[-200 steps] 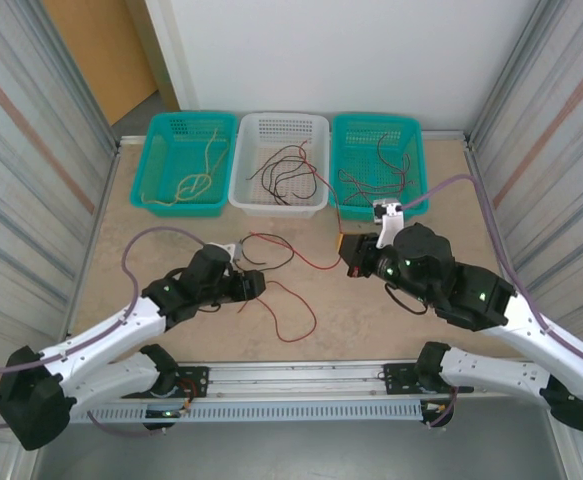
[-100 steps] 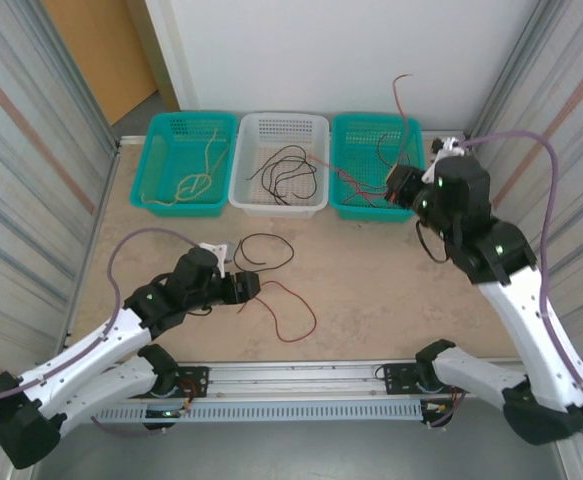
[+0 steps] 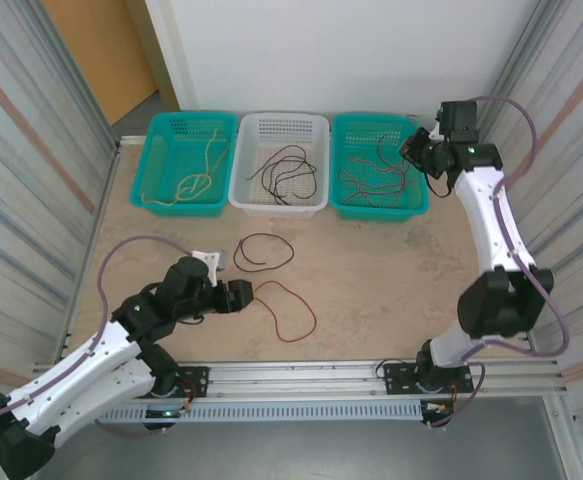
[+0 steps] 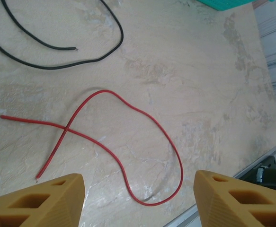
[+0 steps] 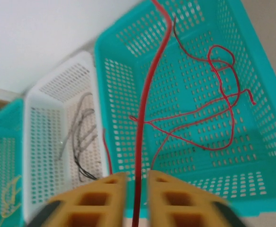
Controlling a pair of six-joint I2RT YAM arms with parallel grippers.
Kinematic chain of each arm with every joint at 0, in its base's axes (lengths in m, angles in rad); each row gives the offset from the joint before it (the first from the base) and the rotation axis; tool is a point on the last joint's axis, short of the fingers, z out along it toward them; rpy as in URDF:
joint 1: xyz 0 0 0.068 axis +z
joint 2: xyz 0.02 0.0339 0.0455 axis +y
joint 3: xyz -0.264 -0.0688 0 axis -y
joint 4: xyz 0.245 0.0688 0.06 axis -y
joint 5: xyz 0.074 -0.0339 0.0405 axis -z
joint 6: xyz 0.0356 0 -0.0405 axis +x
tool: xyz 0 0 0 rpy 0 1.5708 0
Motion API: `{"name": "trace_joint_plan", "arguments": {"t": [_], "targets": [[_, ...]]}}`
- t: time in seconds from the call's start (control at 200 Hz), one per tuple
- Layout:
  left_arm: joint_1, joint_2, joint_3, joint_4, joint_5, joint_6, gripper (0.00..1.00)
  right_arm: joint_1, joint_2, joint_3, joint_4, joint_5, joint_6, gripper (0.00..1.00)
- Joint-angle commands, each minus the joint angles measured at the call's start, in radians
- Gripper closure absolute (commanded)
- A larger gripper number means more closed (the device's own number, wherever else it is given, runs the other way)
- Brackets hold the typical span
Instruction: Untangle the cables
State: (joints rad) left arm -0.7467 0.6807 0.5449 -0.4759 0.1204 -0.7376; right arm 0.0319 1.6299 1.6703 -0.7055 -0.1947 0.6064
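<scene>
A red cable (image 4: 128, 142) lies looped and crossed over itself on the table, seen in the top view as the red cable (image 3: 289, 312). My left gripper (image 4: 138, 201) hovers open above it, apart from it; from above, the left gripper (image 3: 245, 296) is at the loop's left end. A black cable (image 3: 264, 250) lies curled just beyond. My right gripper (image 5: 138, 178) is high over the right teal basket (image 5: 110, 71). Its jaws are slightly apart, and another red cable (image 5: 148, 99) runs loosely between them down into the basket. In the top view, the right gripper (image 3: 418, 150) is at that basket's right rim.
Three baskets line the far edge: a left teal basket (image 3: 161, 140) with tan cables (image 3: 196, 183), a white basket (image 3: 316, 130) with black cables (image 3: 286, 172), and the right teal basket (image 3: 416, 200) with red cables (image 3: 371, 180). Corrugated walls close both sides.
My right arm has swung over from the table's middle to the right teal basket, carrying a red cable, and its jaws have parted a little. The left arm has drawn back slightly.
</scene>
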Motion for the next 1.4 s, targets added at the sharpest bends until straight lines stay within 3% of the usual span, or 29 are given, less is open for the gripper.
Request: {"name": "trace_joint_plan", "arguments": {"t": [0.0, 0.125, 0.266, 0.546, 0.707, 0.847, 1.042, 1.393], "targets": [[-0.005, -0.001, 0.047, -0.039, -0.011, 0.021, 0.36, 0.006, 0.098, 0.125, -0.162, -0.064, -0.119, 0.6], [-0.006, 0.022, 0.062, -0.048, -0.029, 0.04, 0.36, 0.024, 0.037, 0.027, -0.132, 0.001, -0.13, 0.51], [-0.006, 0.049, 0.073, -0.054, -0.066, 0.052, 0.37, 0.09, -0.098, -0.124, -0.102, 0.02, -0.104, 0.49], [-0.003, 0.079, 0.071, -0.095, -0.165, 0.08, 0.36, 0.483, -0.334, -0.517, -0.018, 0.233, -0.033, 0.47], [0.0, 0.211, 0.126, -0.108, -0.18, 0.137, 0.38, 0.68, -0.375, -0.691, 0.031, 0.299, 0.071, 0.48], [0.008, 0.343, 0.164, -0.059, -0.162, 0.157, 0.42, 0.795, -0.373, -0.792, 0.066, 0.329, 0.164, 0.49], [0.103, 0.512, 0.204, 0.039, -0.08, 0.138, 0.48, 0.856, -0.366, -0.85, 0.062, 0.378, 0.245, 0.49], [0.203, 0.748, 0.382, 0.026, -0.179, 0.16, 0.61, 0.89, -0.379, -0.863, 0.08, 0.388, 0.271, 0.49]]}}
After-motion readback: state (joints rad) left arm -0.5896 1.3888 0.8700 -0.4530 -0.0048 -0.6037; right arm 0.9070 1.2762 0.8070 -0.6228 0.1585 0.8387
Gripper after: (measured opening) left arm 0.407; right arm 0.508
